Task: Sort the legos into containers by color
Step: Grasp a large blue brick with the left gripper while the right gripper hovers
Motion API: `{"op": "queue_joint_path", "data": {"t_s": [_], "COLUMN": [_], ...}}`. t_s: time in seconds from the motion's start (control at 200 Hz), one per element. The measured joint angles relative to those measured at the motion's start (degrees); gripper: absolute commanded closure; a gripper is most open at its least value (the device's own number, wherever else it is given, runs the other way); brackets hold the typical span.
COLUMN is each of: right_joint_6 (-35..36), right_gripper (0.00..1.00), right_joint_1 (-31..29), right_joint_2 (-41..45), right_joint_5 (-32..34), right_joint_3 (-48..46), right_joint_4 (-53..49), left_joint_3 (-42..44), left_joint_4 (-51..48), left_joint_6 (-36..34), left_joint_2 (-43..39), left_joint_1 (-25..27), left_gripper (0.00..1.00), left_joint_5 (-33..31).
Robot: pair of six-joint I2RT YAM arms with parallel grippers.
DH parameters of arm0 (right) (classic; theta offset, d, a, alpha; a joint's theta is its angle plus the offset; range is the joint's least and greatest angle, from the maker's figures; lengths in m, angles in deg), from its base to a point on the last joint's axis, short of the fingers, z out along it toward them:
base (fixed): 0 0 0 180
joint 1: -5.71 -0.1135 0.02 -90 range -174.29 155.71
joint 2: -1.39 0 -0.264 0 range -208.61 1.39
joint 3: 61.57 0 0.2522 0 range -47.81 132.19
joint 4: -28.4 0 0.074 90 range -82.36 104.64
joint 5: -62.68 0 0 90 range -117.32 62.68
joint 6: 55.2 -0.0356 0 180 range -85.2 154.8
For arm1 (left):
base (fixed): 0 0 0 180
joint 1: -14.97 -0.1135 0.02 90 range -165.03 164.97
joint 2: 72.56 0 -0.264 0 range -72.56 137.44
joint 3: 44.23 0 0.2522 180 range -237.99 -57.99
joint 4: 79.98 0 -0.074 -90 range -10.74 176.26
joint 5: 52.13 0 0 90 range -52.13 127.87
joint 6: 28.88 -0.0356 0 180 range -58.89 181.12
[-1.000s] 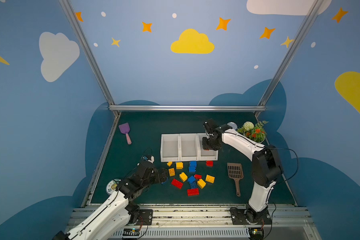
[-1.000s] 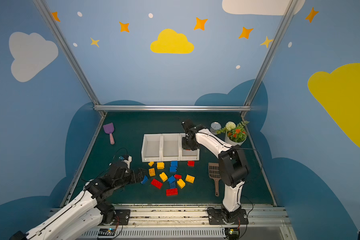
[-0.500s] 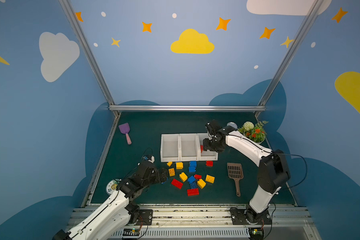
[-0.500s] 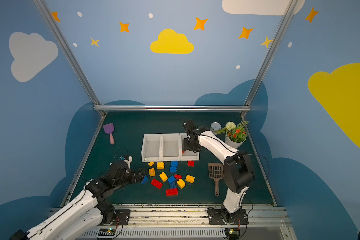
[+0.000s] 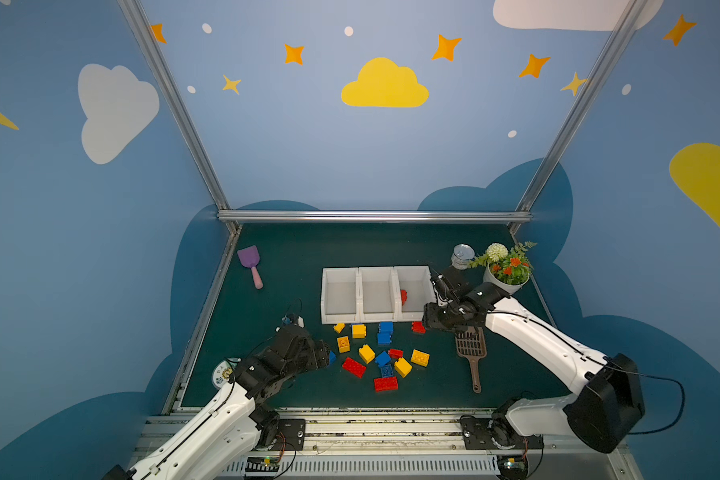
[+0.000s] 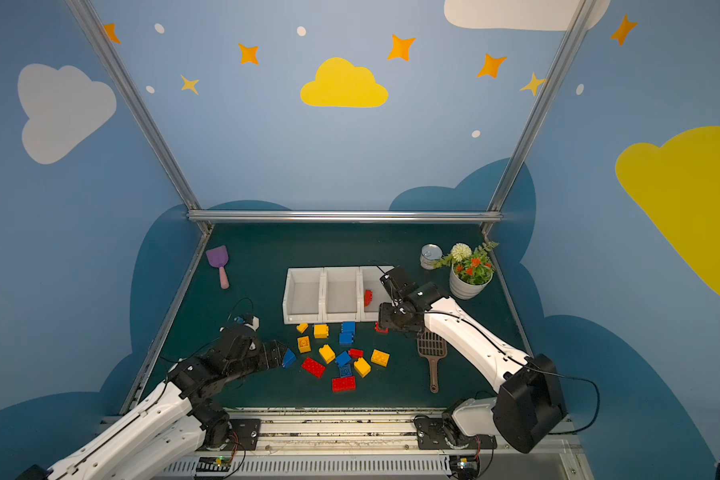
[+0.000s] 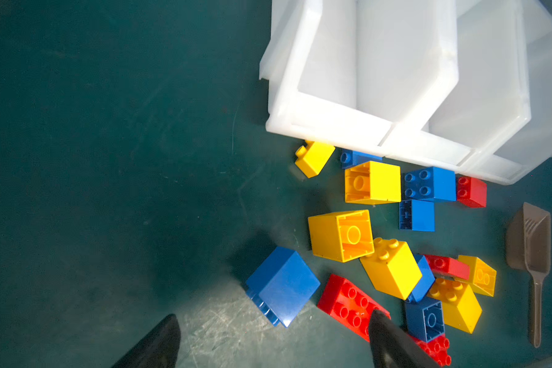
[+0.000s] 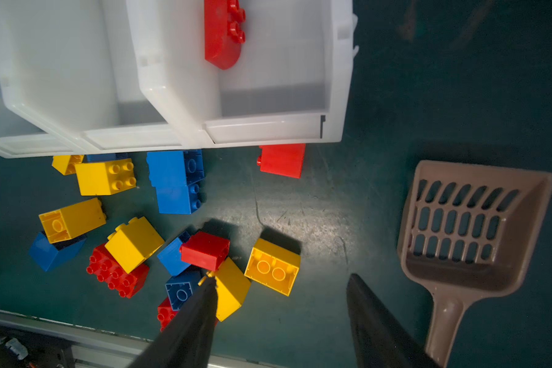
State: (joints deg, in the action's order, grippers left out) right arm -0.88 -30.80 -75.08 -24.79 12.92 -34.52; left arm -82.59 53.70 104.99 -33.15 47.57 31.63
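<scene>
Three white containers (image 5: 377, 319) stand joined in a row mid-mat. A red lego (image 5: 403, 296) (image 8: 223, 35) lies in the right-hand one; the other two look empty. Loose yellow, blue and red legos (image 5: 375, 357) are scattered in front of them. My left gripper (image 7: 273, 321) (image 5: 323, 358) is open and low over the mat. A blue lego (image 7: 282, 283) (image 6: 288, 358) lies on its side just ahead of the fingertips, untouched. My right gripper (image 8: 281, 282) (image 5: 429, 320) is open and empty above the mat, by the containers' front right corner, beside a red lego (image 5: 418, 327).
A brown slotted scoop (image 5: 470, 353) lies just right of my right gripper. A purple scoop (image 5: 250, 262) is at the back left. A metal tin (image 5: 462, 255) and a white flower pot (image 5: 506, 282) stand at the back right. The mat's front edge meets a metal rail.
My right gripper opened over the right-hand container, left the red lego inside, and has drawn back toward the front. My left arm has hardly moved.
</scene>
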Motion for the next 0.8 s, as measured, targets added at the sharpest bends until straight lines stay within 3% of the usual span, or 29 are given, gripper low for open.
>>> {"op": "queue_joint_path", "data": {"t_s": [0.305, 0.801], "right_joint_6": [-2.6, -4.5], "right_gripper": [0.35, 0.35], "right_joint_1": [-0.5, -2.4], "right_joint_2": [1.1, 1.1], "right_joint_5": [-0.6, -0.4], "right_joint_3": [-3.0, -3.2], "right_joint_4": [0.5, 1.2], "left_joint_3": [2.0, 1.9], "left_joint_4": [0.0, 5.9], "left_joint_6": [4.0, 6.4], "left_joint_2": [1.1, 14.1], "left_joint_1": [0.3, 0.4], "left_gripper": [0.08, 0.11], "left_joint_5": [2.3, 5.2]}}
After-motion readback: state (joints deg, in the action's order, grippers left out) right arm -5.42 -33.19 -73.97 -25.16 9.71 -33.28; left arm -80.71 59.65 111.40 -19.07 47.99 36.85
